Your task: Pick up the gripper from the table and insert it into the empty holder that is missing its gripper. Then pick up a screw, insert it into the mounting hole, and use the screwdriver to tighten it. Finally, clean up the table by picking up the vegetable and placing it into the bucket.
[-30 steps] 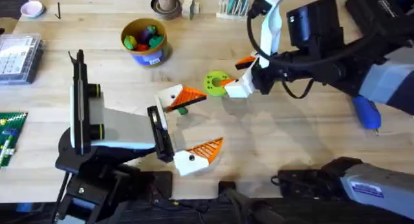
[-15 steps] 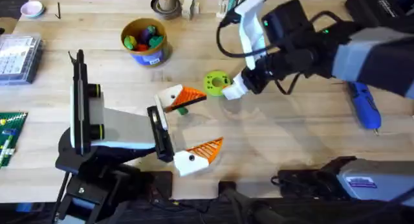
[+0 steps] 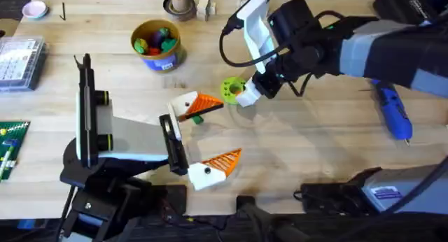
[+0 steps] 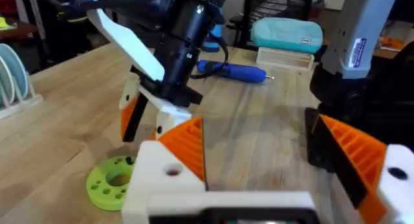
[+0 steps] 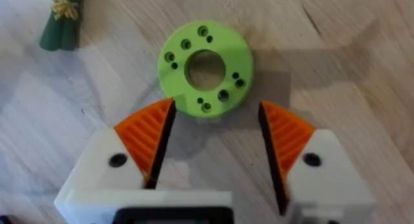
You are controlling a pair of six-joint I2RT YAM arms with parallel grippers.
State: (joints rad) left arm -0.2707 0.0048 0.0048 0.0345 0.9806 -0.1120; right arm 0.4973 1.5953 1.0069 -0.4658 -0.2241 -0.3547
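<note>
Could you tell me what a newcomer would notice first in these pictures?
Probably the right gripper, its orange-padded fingers open just above the lime-green disc near the table's middle. Next, the yellow bucket of colourful toys toward the far left, and the blue screwdriver lying at the right.

Overhead: dark-green leafy toy vegetable (image 3: 197, 119) largely hidden beneath the left arm's white, orange-padded gripper (image 3: 210, 133). Right wrist view: its stalk bundle is cut by the upper-left frame edge. Bucket contents (image 3: 155, 40) too small to identify.
</note>
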